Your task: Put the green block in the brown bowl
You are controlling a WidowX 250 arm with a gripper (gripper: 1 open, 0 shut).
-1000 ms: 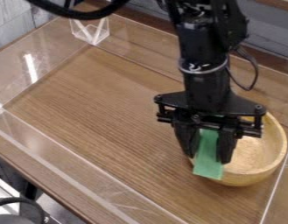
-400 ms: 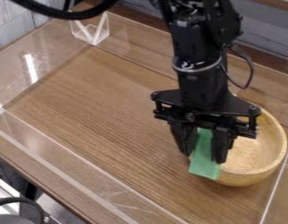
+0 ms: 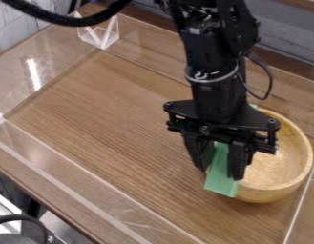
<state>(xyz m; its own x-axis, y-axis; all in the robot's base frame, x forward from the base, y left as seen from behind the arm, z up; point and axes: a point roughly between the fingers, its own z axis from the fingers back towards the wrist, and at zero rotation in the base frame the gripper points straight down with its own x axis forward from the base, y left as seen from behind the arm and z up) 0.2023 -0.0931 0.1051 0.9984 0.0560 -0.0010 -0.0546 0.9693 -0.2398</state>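
Since the previous views the arm has shifted a little left, and the green block (image 3: 221,185) with it. My gripper (image 3: 224,157) is clamped on the block, which hangs tilted, lower end near the left rim of the brown wooden bowl (image 3: 277,193). Contact with the rim: cannot tell. The bowl has not moved. Drift looks the wrong way; I judge a move right is needed before release, or the block may land outside.
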